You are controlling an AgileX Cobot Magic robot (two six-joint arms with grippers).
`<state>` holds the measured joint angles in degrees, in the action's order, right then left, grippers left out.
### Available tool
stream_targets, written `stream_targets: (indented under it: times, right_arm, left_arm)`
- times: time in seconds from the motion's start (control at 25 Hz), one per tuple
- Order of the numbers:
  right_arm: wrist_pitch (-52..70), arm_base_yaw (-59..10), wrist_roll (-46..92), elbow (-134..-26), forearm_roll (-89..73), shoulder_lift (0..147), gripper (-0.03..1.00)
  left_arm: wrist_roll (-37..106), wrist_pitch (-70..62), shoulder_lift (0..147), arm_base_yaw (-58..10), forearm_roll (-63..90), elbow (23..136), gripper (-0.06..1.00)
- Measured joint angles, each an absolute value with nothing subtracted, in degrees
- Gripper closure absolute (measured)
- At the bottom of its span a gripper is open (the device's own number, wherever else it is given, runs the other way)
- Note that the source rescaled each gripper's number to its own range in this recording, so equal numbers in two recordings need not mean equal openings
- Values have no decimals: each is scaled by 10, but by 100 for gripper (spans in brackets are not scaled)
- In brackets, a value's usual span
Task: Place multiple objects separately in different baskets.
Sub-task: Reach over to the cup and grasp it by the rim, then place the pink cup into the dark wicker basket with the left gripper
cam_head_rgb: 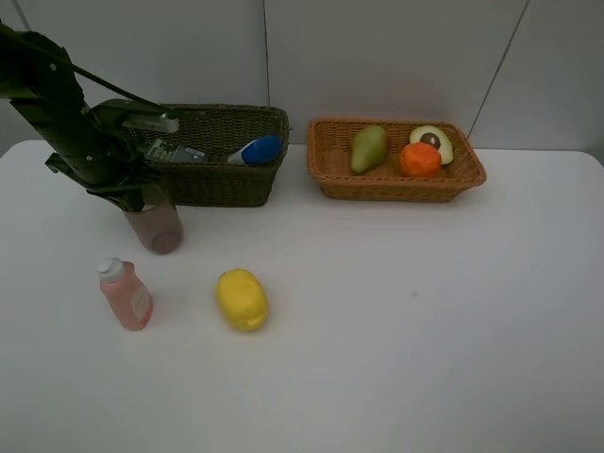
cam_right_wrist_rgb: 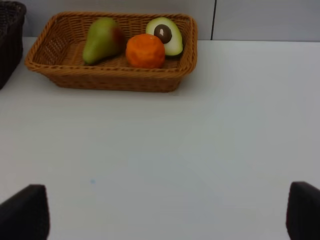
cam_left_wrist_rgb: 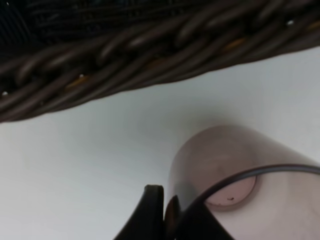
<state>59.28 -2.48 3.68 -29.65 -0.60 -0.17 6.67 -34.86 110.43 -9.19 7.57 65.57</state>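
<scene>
My left gripper (cam_head_rgb: 149, 200) is shut on the rim of the pink cup (cam_head_rgb: 158, 227), just in front of the dark brown-green basket (cam_head_rgb: 219, 183). The left wrist view shows the cup (cam_left_wrist_rgb: 235, 165) close up, with one finger (cam_left_wrist_rgb: 150, 212) outside its wall and the dark basket (cam_left_wrist_rgb: 125, 55) just beyond. That basket holds the dark green bottle (cam_head_rgb: 175, 151) and the white blue-capped bottle (cam_head_rgb: 257, 149). The light orange basket (cam_head_rgb: 396, 184) holds the pear (cam_head_rgb: 368, 148), orange (cam_head_rgb: 420, 159) and avocado half (cam_head_rgb: 435, 142). The pink bottle (cam_head_rgb: 125, 294) and lemon (cam_head_rgb: 243, 299) stand on the table. My right gripper (cam_right_wrist_rgb: 165, 215) is open and empty.
The white table (cam_head_rgb: 425, 321) runs to a pale wall behind both baskets. The right wrist view shows the light orange basket (cam_right_wrist_rgb: 110, 80) with the pear (cam_right_wrist_rgb: 101, 40), orange (cam_right_wrist_rgb: 145, 50) and avocado half (cam_right_wrist_rgb: 165, 36), and a corner of the dark basket (cam_right_wrist_rgb: 10, 45).
</scene>
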Motion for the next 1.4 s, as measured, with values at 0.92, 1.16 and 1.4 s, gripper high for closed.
stream_targets:
  times: [0.92,1.16,1.4]
  right_arm:
    - [593,-25,37,-297,-6,-2,-3]
    - [593,-25,37,-297,-6,-2,-3]
    - [593,-25,37,-297,-6,-2,-3]
  left_arm:
    - [67,-547,1018,-92,77,728,94]
    - [67,-618,1018,-92,77,796,94]
    - [67,-625,1018,-92,77,861,94]
